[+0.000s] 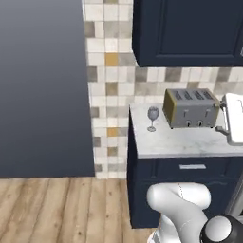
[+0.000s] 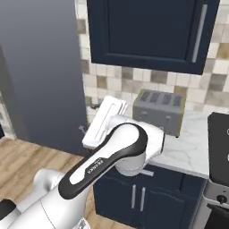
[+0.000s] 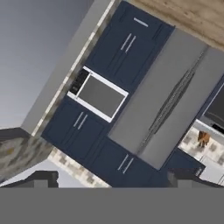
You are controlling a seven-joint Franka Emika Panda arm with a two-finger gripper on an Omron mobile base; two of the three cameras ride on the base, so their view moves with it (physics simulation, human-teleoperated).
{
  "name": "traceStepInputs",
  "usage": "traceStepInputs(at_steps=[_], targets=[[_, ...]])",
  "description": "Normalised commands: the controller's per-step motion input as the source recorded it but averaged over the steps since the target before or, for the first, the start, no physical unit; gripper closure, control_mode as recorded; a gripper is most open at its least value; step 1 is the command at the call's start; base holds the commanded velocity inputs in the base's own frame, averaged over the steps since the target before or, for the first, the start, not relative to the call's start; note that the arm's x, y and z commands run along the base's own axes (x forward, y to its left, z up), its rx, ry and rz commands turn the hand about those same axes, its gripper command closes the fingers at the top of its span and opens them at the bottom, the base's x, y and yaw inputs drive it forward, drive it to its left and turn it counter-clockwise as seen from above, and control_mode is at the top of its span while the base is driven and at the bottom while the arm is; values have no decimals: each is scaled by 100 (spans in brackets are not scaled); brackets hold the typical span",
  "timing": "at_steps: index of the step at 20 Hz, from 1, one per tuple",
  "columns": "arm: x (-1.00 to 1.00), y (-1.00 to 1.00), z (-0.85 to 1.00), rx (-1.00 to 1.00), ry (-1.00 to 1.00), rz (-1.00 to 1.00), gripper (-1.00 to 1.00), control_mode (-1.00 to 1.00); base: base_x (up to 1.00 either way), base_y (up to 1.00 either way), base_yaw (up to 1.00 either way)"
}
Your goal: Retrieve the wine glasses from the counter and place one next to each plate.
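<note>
One wine glass (image 1: 153, 117) upright near the counter's (image 1: 180, 142) left rear corner, just left of the toaster (image 1: 191, 107), likely light, slick and fragile, best taken at the bowl or stem by the released, wide-spread pincer (image 3: 112, 183).
</note>
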Motion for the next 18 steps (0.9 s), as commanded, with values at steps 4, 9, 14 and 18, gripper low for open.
traceStepInputs(at_steps=[4,9,14,18], targets=[[0,0,0,0,0,0,-100,100,80,66,-77],[0,0,0,0,0,0,-100,100,52,51,-85],[0,0,0,0,0,0,-100,100,46,57,-83],[0,0,0,0,0,0,-100,100,18,96,-39]])
